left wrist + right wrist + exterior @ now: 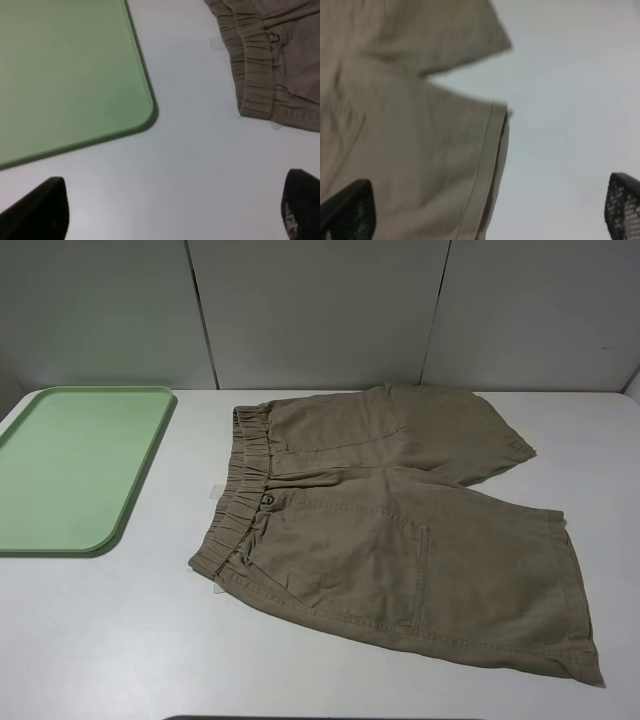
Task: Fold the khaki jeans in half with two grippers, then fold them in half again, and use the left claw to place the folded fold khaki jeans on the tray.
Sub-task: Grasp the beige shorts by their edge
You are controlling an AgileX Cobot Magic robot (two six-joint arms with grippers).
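Note:
The khaki jeans (400, 510) lie spread flat on the white table, waistband toward the left, both legs toward the right. The pale green tray (75, 465) lies at the far left, empty. Neither arm shows in the exterior high view. In the left wrist view my left gripper (175, 212) is open and empty above bare table, between the tray's corner (75, 75) and the waistband (255, 65). In the right wrist view my right gripper (490, 215) is open and empty above the leg hems (420, 150).
The white table (100, 640) has bare surface in front of the tray and the shorts. Grey wall panels (320, 310) stand behind the table's far edge. A small pale label (212, 490) lies beside the waistband.

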